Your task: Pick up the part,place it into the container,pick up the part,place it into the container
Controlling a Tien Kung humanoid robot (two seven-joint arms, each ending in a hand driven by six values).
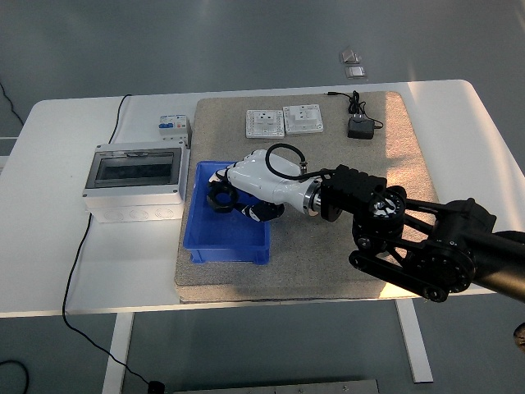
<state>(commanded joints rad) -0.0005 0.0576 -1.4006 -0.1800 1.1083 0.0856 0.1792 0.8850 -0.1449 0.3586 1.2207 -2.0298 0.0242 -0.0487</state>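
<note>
My right hand (232, 197), white with black fingers, hangs over the upper half of the blue container (223, 235). Its fingers are curled around a black ring-shaped part (217, 197), held inside the container's outline. The black forearm (410, 238) reaches in from the lower right across the mat. The second black part, a hex nut seen earlier at the mat's centre, is hidden behind my wrist. My left arm does not show.
A grey mat (369, 172) covers the table's middle. Two white socket plates (264, 123) and a black adapter (358, 127) lie at its far edge. Left of the container stand a grey enclosure box (135, 174) and a small circuit breaker (173, 127).
</note>
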